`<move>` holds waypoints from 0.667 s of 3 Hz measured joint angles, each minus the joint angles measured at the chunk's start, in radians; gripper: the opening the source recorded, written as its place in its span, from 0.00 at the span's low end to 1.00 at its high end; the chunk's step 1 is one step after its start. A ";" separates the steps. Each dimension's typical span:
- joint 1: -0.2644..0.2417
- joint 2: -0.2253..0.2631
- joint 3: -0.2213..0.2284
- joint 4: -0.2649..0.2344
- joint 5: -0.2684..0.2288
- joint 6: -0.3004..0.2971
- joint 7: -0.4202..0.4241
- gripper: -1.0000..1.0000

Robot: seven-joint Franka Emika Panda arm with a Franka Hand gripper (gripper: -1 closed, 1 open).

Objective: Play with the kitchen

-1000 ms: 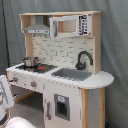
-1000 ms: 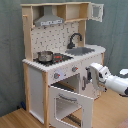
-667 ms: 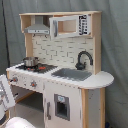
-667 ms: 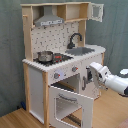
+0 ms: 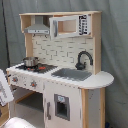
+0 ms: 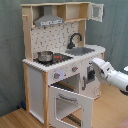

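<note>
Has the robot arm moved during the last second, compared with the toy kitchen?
Yes, slightly. In the second exterior view the arm has shifted upward.

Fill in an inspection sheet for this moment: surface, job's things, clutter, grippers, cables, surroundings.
Surface: wooden floor under the toy kitchen.
Job's things: kitchen upright. A metal pot sits on the hob; black faucet stands behind the grey sink. In the second exterior view the oven door hangs open and the upper cabinet door is swung out. In the first exterior view the lower door beneath the sink is shut.
Clutter: nothing seen.
Grippers: the white arm reaches toward the kitchen front in the second exterior view; its tip is clear of the dark panel beside the oven.
Cables: nothing seen.
Surroundings: grey curtain behind the kitchen.
</note>
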 joint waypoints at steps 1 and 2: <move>0.022 0.000 -0.044 0.029 -0.001 -0.070 -0.074 1.00; 0.033 -0.003 -0.054 0.091 -0.006 -0.153 -0.111 1.00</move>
